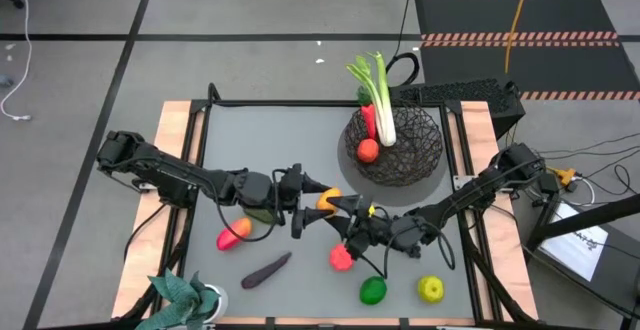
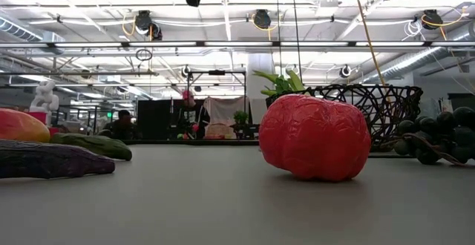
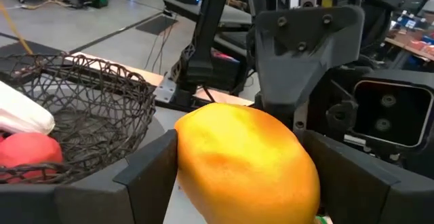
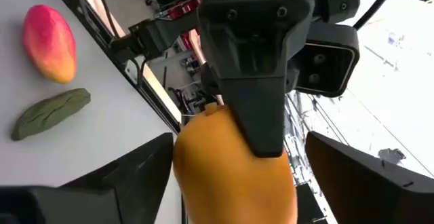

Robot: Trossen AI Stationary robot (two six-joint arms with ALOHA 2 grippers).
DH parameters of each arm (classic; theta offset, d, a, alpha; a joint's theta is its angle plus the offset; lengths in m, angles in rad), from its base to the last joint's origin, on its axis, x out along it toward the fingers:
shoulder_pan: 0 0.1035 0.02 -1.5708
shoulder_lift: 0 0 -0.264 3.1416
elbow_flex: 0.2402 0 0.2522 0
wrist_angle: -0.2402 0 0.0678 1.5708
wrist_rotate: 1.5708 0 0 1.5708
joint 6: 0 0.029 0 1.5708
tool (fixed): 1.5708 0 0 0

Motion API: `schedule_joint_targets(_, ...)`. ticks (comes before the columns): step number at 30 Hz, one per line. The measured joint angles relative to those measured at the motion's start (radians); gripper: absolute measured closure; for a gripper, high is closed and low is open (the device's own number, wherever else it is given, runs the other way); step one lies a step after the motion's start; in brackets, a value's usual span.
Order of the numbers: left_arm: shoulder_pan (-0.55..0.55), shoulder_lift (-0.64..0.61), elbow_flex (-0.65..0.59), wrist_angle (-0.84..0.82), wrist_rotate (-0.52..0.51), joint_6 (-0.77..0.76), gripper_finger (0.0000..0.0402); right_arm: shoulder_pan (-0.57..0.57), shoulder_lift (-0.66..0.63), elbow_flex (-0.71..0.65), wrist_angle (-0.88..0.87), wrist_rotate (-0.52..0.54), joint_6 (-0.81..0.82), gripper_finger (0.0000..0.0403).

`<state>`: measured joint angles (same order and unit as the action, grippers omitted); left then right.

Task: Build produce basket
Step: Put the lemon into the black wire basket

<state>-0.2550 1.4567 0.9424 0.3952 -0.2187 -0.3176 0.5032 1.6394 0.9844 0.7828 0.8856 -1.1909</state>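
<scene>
Smooth, glossy orange fruit (image 3: pixel 244 163) gripped in the left hand (image 1: pixel 300 205) above mid-bench; right hand (image 1: pixel 345 210) spread wide around it, not gripping

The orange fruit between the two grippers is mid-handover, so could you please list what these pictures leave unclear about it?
- Who holds the orange fruit: both wrist views show fingers flanking it, but contact is hidden behind the fruit.
- High view: the left gripper and right gripper crowd the fruit, hiding a part of it.
- Low view: the handover is cut off by the top edge.
- Basket contents: the leek and mesh cover whatever lies beneath.
</scene>
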Motion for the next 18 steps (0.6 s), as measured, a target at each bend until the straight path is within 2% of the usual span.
schedule_joint_targets(11, -0.002, 0.0, 0.0, -0.002, 0.006, -0.003, 0.0093, -0.02, 0.0, 0.0, -0.062, -0.009, 0.066, 0.0144)
schedule_joint_targets(18, -0.013, 0.001, 0.0, 0.014, 0.01, 0.002, 0.0013, -0.02, -0.001, 0.0, -0.065, -0.005, 0.103, 0.0145)
